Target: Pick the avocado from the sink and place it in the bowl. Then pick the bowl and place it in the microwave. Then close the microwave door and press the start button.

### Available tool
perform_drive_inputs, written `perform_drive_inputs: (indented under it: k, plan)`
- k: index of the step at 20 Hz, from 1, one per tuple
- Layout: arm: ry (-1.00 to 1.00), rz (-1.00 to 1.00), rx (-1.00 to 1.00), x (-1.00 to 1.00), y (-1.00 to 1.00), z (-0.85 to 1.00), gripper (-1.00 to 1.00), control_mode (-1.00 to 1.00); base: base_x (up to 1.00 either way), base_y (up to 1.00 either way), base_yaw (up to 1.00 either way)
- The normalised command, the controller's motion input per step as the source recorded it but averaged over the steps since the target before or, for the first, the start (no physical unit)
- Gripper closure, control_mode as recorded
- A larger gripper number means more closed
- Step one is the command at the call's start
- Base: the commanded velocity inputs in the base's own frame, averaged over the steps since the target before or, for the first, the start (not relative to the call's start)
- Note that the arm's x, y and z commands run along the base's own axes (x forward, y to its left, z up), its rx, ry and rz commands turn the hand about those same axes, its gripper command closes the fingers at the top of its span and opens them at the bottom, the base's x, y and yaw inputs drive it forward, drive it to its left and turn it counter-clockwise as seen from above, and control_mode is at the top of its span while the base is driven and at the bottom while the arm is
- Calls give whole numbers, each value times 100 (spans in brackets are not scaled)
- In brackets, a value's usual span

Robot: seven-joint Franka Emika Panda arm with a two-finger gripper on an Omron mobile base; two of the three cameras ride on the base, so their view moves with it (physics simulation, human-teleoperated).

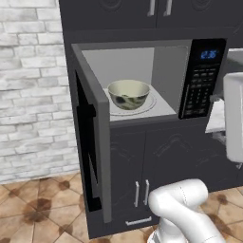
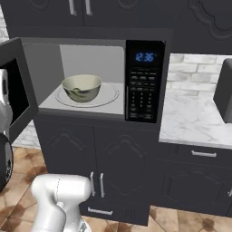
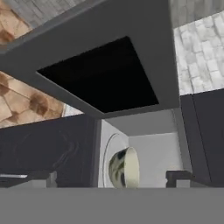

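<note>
I see the bowl (image 1: 128, 94) sitting on the turntable (image 1: 153, 103) inside the microwave (image 1: 161, 61), its door (image 1: 91, 137) swung wide. In my hand view the bowl (image 3: 124, 168) lies between my pincer (image 3: 111, 178) tips, well apart, jaws spread empty.

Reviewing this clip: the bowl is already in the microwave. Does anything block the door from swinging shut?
Nothing visible does. The bowl sits well inside the microwave, on the turntable plate and back from the front edge. The microwave door stands wide open to the left, and its swing path looks free. The gripper faces the bowl.
</note>
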Motion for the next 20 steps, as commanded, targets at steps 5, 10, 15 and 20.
perform_drive_inputs:
  k: [5, 10, 15, 20]
  plan:
    - [-18, 11, 0, -100, 33, 75, -100, -100, 0, 0, 0]
    - [-5, 12, 0, -100, 25, 77, -100, -100, 0, 0, 0]
    - [2, 8, -2, -84, 58, 7, -100, -100, 0, 0, 0]
    - [1, 3, 0, -34, 59, -23, -100, -100, 0, 0, 0]
